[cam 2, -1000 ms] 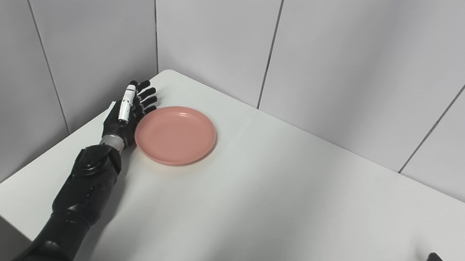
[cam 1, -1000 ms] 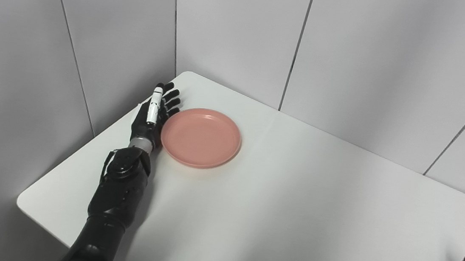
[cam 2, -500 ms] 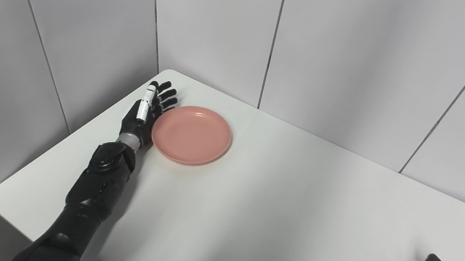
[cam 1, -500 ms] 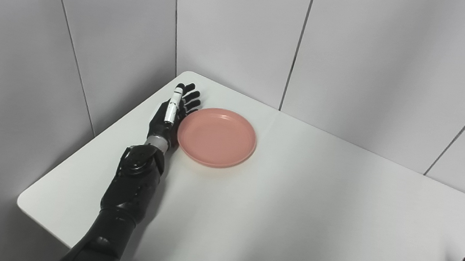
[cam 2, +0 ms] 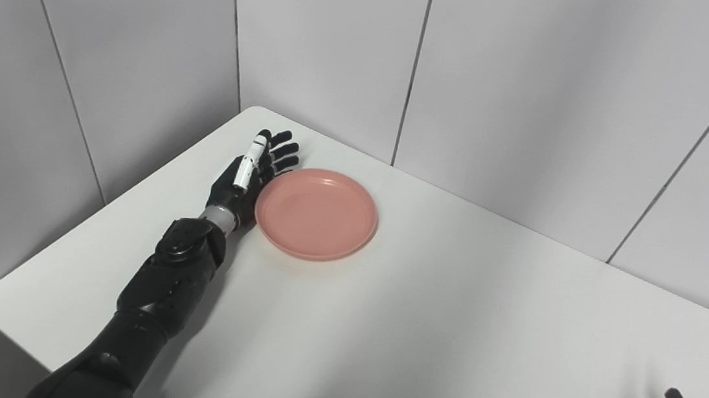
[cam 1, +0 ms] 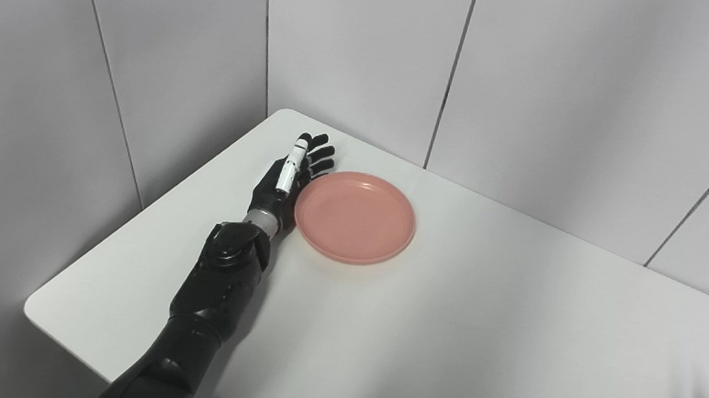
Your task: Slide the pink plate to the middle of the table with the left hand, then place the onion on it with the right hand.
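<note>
left hand [cam 1: 284, 182] flat against pink plate [cam 1: 354, 217] near table's [cam 1: 445, 338] far-left corner.

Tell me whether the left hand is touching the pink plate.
Touching. The left eye view shows the left hand flat against the near-left rim of the pink plate, with no gap between them.

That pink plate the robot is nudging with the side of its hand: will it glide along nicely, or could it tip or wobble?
The pink plate is low and wide, so it should probably slide flat rather than tip. The white table looks smooth, which likely helps it glide. The left hand touches only one edge with open fingers, so the plate may turn a little as it goes.
</note>
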